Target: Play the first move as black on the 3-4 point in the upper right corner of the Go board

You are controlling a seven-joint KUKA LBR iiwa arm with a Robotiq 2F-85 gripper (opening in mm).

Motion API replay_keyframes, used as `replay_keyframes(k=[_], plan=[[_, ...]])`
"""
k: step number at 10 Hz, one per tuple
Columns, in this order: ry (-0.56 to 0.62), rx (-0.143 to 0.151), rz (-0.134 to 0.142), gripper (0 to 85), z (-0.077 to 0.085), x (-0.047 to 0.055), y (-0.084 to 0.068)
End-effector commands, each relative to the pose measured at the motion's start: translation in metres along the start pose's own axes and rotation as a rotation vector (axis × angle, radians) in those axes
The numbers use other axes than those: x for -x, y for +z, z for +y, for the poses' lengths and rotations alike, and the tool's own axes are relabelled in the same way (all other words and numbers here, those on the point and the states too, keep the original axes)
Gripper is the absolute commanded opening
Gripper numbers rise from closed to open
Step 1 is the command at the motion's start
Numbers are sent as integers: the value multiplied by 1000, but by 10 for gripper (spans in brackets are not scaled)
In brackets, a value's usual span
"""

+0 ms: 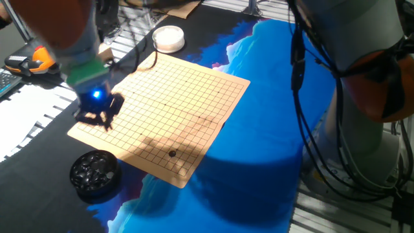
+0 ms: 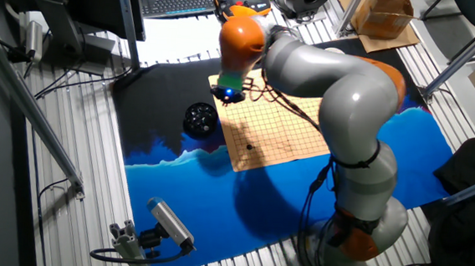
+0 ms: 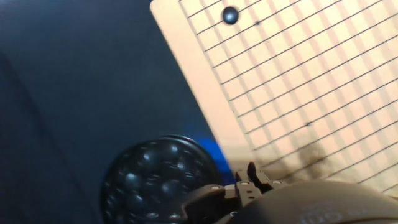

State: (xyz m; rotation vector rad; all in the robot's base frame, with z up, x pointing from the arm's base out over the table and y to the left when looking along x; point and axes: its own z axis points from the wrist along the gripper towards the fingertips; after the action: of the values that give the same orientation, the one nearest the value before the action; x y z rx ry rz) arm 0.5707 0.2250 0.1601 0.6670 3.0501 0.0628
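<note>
Filling the middle of the table, the Go board (image 1: 169,110) lies flat and skewed on a dark cloth (image 1: 39,139) that gives way to a blue cloth (image 1: 259,129) on the side of the arm's base, with two corners reaching over the blue. The arm (image 2: 333,81) bends across the board from the blue side, so the room above the grid nearest its base is taken by its links and hanging cables (image 1: 304,97). The rest of the grid lies bare but for one black stone, and the board's outer edges have free cloth all round.

The gripper (image 1: 97,116) hangs over the board's edge on the dark-cloth side, near the bowl of black stones (image 1: 94,172), which sits on the dark cloth just off the board's corner. Whether the fingers are spread or pressed together cannot be told: they are blurred in one fixed view and cut off in the hand view.

A white lidded bowl (image 1: 169,38) stands off the opposite corner, well apart from the gripper.

One black stone (image 1: 172,153) rests on a crossing close to the board's corner by the blue cloth, a few lines in from each edge, apart from the gripper.
</note>
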Motion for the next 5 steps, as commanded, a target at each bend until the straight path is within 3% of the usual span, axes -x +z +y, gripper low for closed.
replay_keyframes(k=[1, 4, 5], plan=[[-30, 19, 14, 0, -43, 23, -4], [-115, 61, 67, 0, -94, 63, -20], [-128, 44, 68, 0, -107, 71, -27]])
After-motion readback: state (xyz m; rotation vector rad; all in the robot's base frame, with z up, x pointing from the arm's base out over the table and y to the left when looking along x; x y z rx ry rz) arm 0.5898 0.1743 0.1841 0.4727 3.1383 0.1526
